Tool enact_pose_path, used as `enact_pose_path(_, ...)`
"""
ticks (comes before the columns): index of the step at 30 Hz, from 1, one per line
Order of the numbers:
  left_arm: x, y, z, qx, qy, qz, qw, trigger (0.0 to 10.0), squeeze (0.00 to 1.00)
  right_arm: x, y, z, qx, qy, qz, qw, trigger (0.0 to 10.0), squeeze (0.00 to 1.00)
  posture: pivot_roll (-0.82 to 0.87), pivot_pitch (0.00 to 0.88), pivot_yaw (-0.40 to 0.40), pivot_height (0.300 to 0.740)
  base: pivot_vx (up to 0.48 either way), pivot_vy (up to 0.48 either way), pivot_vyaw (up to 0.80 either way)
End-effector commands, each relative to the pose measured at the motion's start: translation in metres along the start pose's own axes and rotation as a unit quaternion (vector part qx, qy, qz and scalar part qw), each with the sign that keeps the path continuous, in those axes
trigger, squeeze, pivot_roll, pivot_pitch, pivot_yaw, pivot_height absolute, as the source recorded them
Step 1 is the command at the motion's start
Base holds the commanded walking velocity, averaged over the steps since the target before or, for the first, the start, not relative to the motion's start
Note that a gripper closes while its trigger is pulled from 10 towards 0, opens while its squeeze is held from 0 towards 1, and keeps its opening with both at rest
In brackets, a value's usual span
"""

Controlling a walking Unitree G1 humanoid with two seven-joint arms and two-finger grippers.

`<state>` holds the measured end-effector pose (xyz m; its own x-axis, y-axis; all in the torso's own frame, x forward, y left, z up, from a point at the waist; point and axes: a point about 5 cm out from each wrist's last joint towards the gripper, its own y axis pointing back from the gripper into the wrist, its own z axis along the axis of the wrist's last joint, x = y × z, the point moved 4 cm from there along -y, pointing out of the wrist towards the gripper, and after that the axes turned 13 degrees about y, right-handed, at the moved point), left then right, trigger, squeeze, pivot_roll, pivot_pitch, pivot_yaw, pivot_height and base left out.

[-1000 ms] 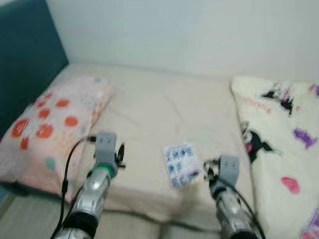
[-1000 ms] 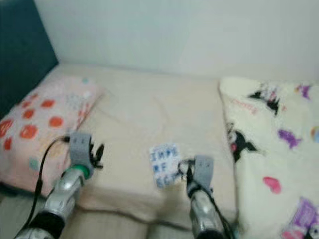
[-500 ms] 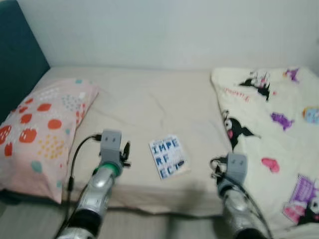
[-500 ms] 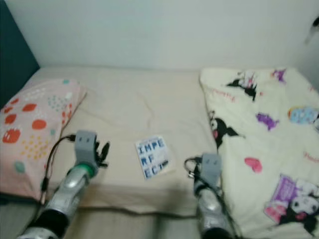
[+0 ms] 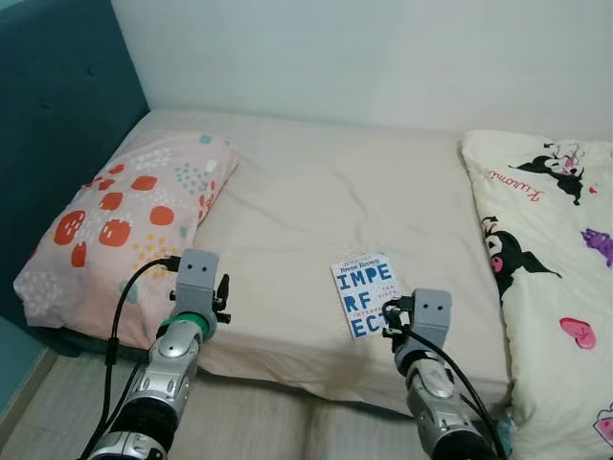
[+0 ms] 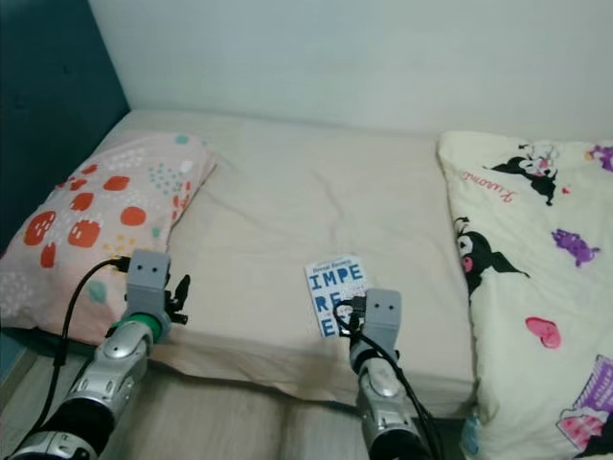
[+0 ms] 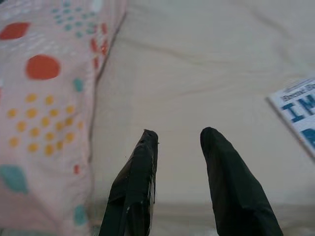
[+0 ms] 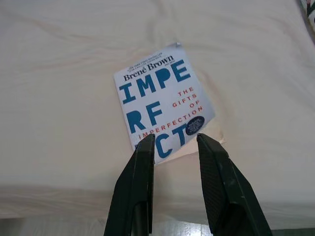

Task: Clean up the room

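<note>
Book (image 5: 368, 295) is what I take as the thing to tidy: from the left eye I see it lying flat on the beige bed sheet (image 5: 316, 201), near the front edge of the mattress, between the spotted pillow (image 5: 124, 230) on my left and the cartoon-print blanket (image 5: 556, 278) on my right. The right gripper (image 5: 397, 316) sits just beside the book's near corner; the left gripper (image 5: 222, 292) hovers over bare sheet near the pillow's edge, well apart from the book.

From the right eye the layout reads the same: the book has open sheet on every side, and the mattress edge drops away just below both wrists.

In the left wrist view the left fingers (image 7: 135, 182) stand apart with nothing between them, sheet ahead, and the pillow along one side.

In the right wrist view the right fingers (image 8: 140, 187) are apart and empty, their tips lined up with the book's near corner.

I judge the step as the approach before pickup. The next move, I think, calls for sliding one finger under that near corner, since the book lies flush on soft fabric. The sheet may bunch; there is ample room to lift straight up.
</note>
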<state>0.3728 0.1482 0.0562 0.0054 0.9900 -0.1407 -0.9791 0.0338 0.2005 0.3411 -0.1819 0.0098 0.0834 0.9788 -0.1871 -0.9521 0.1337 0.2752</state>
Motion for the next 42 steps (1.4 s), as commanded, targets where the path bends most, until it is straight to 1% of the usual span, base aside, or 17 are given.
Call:
enact_pose_path(1,0.0012,0.0012,-0.0054,0.01,-0.005,0.0,1.0,10.0,0.0,0.0031,0.0012,-0.0049,0.011,-0.003,0.003,1.0,10.0,0.0,0.01,0.0,0.122,0.74,0.0,0.0,0.0)
enact_pose_path(3,0.0007,0.0018,-0.0058,0.009,-0.007,-0.002,1.0,10.0,0.0,0.0046,0.0015,-0.0044,0.009,-0.005,0.004,1.0,10.0,0.0,0.0,0.0,0.128,0.74,0.0,0.0,0.0)
enact_pose_path(9,0.0,0.0017,-0.0062,0.009,-0.006,-0.003,1.0,10.0,0.0,0.0018,0.0015,-0.0037,0.006,-0.011,-0.002,1.0,10.0,0.0,0.0,0.0,0.131,0.74,0.0,0.0,0.0)
enact_pose_path(17,-0.0041,0.0007,-0.0004,-0.009,0.003,-0.002,1.0,10.0,0.0,-0.0005,0.0021,-0.0046,0.005,-0.013,-0.005,1.0,10.0,0.0,0.0,0.0,0.131,0.74,0.0,0.0,0.0)
enact_pose_path(28,-0.0008,0.0017,0.0009,-0.013,0.006,0.001,1.0,10.0,0.0,0.0036,0.0031,-0.0062,0.008,-0.016,0.0,1.0,10.0,0.0,0.01,0.0,0.131,0.74,0.0,0.0,0.0)
enact_pose_path(30,-0.0007,0.0018,0.0008,-0.013,0.007,0.001,1.0,10.0,0.0,0.0042,0.0031,-0.0052,0.004,-0.009,0.004,1.0,10.0,0.0,0.01,0.0,0.132,0.74,0.0,0.0,0.0)
enact_pose_path(38,-0.0022,0.0017,-0.0007,-0.009,0.009,0.0,1.0,10.0,0.0,0.0058,0.0032,-0.0024,-0.004,-0.033,0.003,0.999,10.0,0.0,0.01,0.0,0.135,0.74,0.0,0.0,0.0)
enact_pose_path(42,-0.0026,0.0019,-0.0012,-0.008,0.008,-0.001,1.0,10.0,0.0,0.0067,0.0031,-0.0003,-0.009,-0.033,0.004,0.999,10.0,0.0,0.01,0.0,0.138,0.74,0.0,0.0,0.0)
